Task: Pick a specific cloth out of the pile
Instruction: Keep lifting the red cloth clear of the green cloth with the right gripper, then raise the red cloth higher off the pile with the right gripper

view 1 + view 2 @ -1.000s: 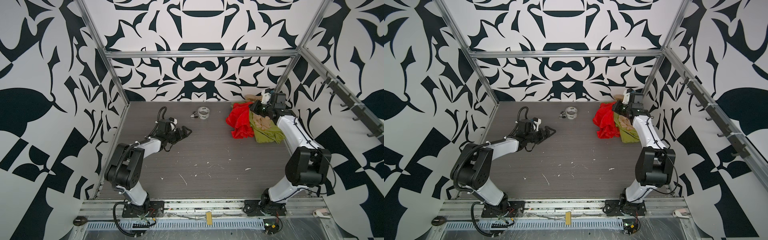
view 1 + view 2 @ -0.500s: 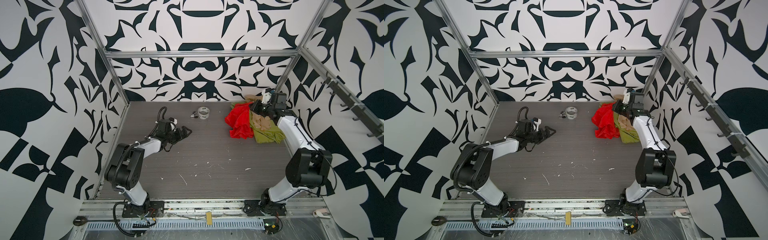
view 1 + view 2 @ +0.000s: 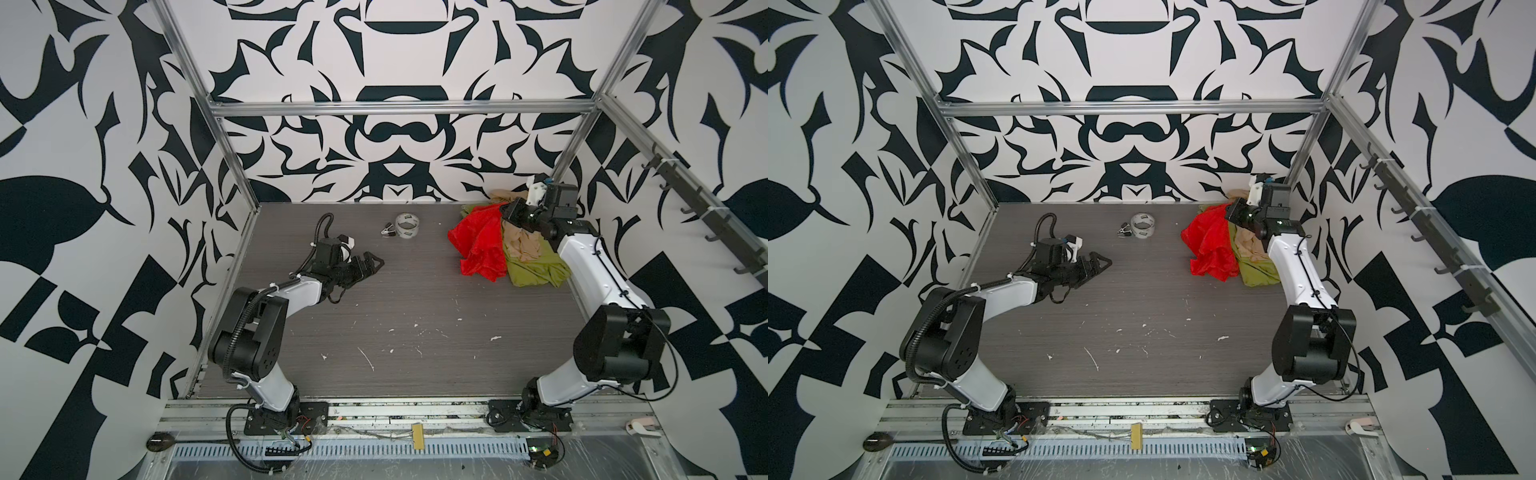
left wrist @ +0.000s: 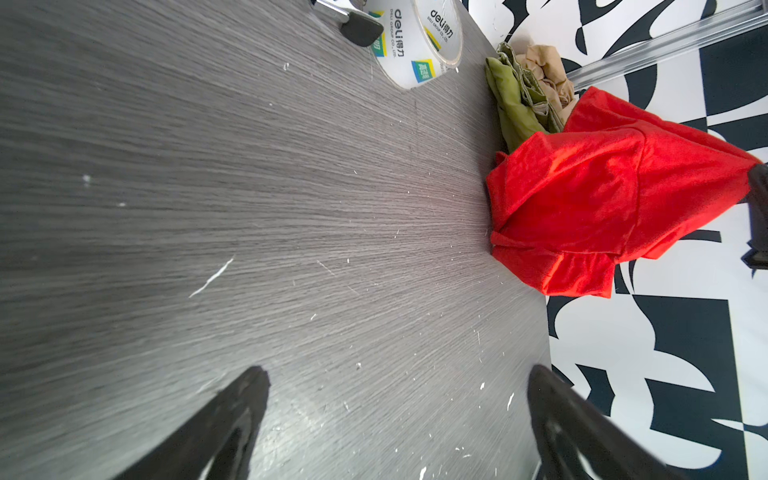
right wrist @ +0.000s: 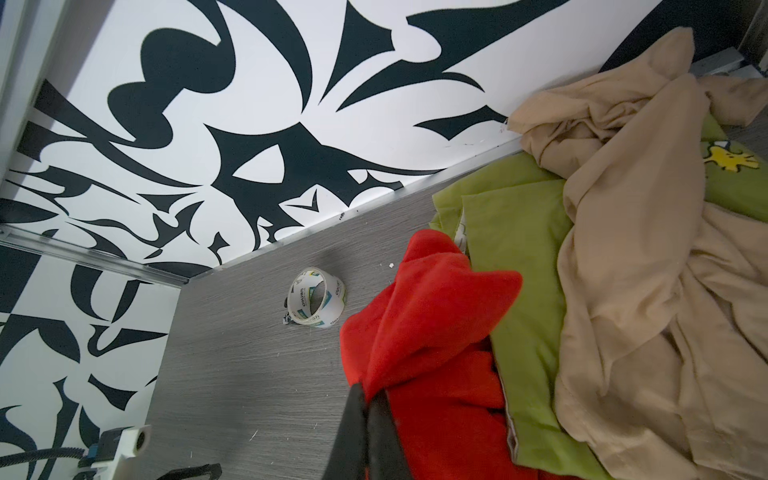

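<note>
— Grey table (image 3: pixel 415 332), speckled with scuffs. Nearest, the left gripper (image 3: pixel 373 263) lies low, jaws spread, empty (idle, I'd say). Anything changed?

— Barely. Past the tape roll (image 3: pixel 406 224), the right gripper (image 5: pixel 369 399) pinches the cloth (image 3: pixel 482 241), which has crept slightly rollward but still leans on the pile (image 3: pixel 532 266) in the far right corner. It's gripped, not yet free.

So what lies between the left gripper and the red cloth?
Only bare grey tabletop separates left gripper and bright red cloth, plain in both top views; the clear tape roll sits off that line, toward the back wall.
</note>
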Robot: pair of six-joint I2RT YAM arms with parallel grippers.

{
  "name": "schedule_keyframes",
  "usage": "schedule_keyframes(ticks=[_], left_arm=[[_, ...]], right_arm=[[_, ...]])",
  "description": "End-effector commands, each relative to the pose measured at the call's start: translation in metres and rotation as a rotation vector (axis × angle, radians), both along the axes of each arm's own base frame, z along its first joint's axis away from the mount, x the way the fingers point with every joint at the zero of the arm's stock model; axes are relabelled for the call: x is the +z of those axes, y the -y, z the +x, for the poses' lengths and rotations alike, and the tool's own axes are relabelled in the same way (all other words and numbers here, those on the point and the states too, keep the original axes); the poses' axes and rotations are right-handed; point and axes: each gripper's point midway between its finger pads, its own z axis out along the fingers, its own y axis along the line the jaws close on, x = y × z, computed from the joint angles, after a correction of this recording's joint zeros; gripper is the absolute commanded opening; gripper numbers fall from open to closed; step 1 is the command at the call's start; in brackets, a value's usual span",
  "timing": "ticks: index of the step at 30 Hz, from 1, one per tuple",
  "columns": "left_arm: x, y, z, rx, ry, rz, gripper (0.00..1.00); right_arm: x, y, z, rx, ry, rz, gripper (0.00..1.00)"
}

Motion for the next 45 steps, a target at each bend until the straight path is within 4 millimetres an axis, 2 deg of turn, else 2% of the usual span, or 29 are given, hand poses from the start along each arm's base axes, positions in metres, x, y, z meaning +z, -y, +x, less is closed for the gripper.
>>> schedule_keyframes(ticks=[1,24,45], left_arm=[[0.009,0.001,-0.003,-0.002,0.022,-0.016,1.00],[0.012,0.003,-0.004,-0.007,0.030,-0.017,1.00],[0.016,0.005,-0.004,-0.007,0.038,-0.022,0.99]], right_arm=[[0.039,-0.003,-0.003,0.012,0.120,0.003,0.00],[0.054,-0.006,-0.013,0.018,0.147,0.013,0.00],[0.081,-0.012,-0.026,0.034,0.204,0.046,0.00]])
